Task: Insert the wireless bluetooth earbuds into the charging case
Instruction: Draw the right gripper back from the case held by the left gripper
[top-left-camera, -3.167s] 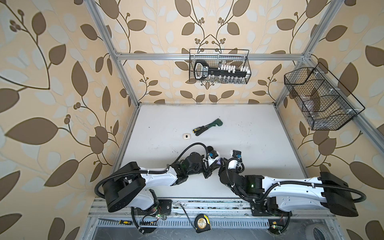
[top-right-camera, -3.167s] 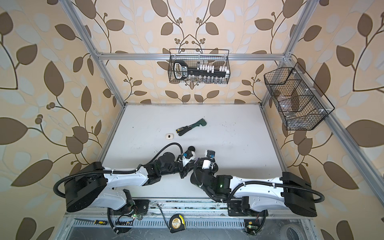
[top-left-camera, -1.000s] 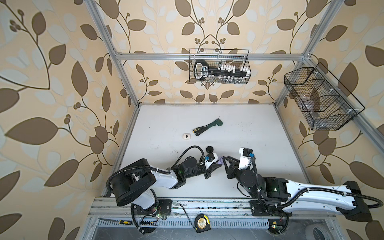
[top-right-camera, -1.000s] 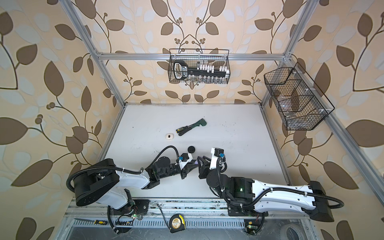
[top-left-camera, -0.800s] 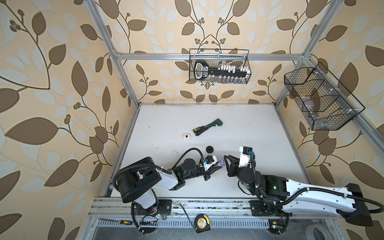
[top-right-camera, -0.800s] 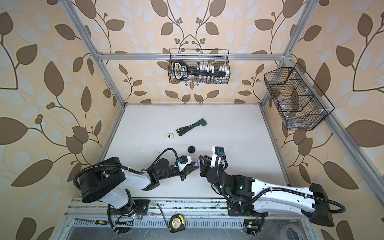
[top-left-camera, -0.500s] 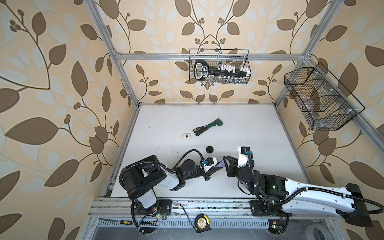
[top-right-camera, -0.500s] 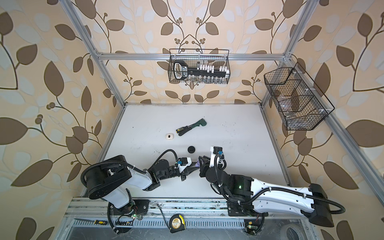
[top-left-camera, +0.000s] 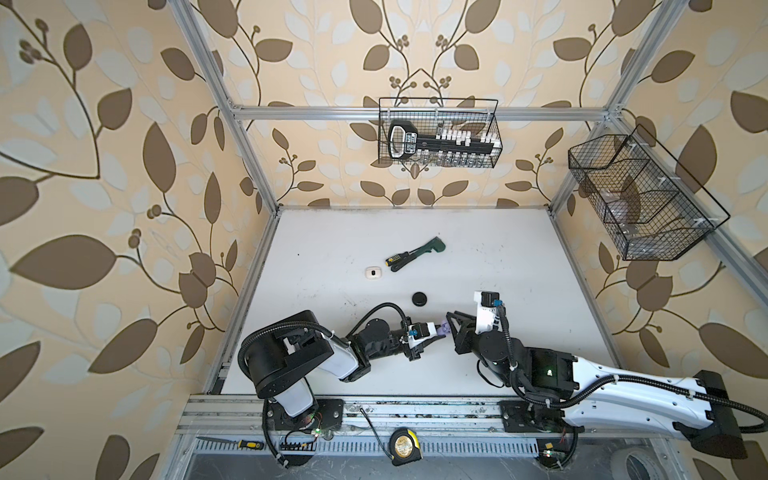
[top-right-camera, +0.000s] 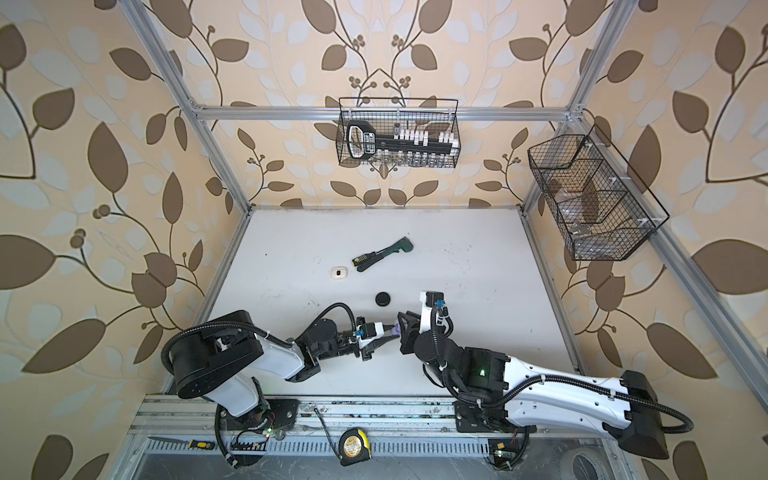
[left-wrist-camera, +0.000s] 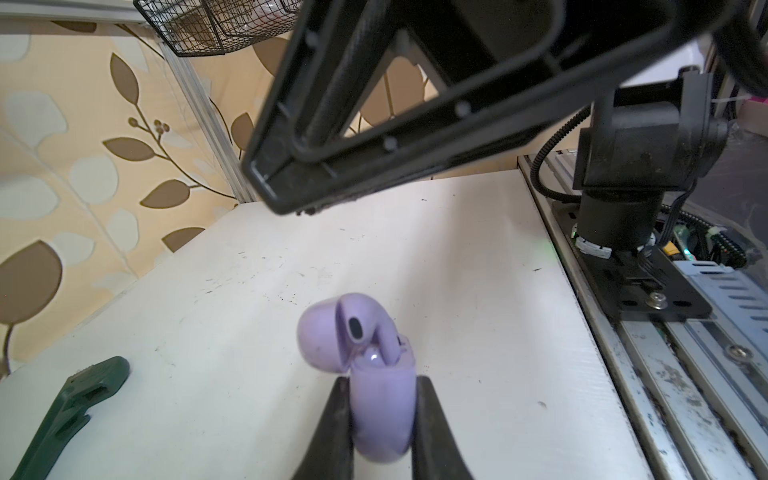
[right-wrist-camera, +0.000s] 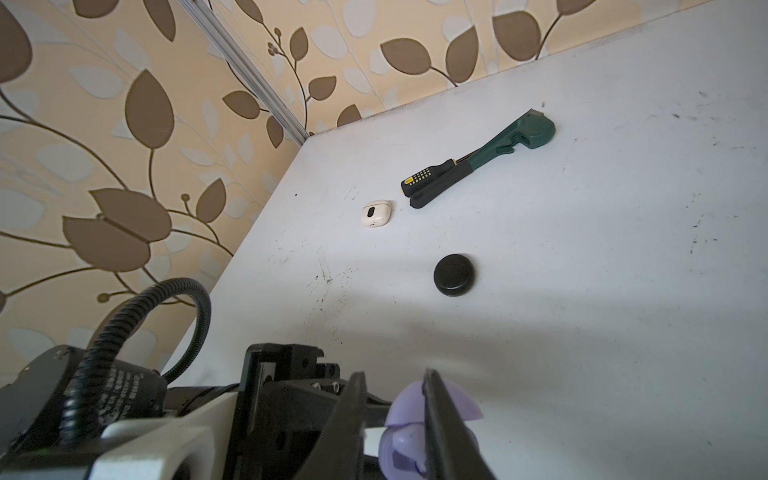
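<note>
1. Inspecting both top views: left fingers (top-left-camera: 434, 337) clamp the lilac charging case (top-left-camera: 445, 330), steadying it for the right fingers (top-left-camera: 455, 322) just beside it.
2. Left wrist view: case pinched between the fingers; beyond their tips a lilac earbud (left-wrist-camera: 368, 328) stands stem-down in the open mouth, seemingly not seated.
3. Right wrist view: right fingers narrowly parted, empty, close over the case, probably to press the earbud home.

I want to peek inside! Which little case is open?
The lilac case, held by the left gripper; its lid is up. The cream-white case and the black case lie shut.
</note>
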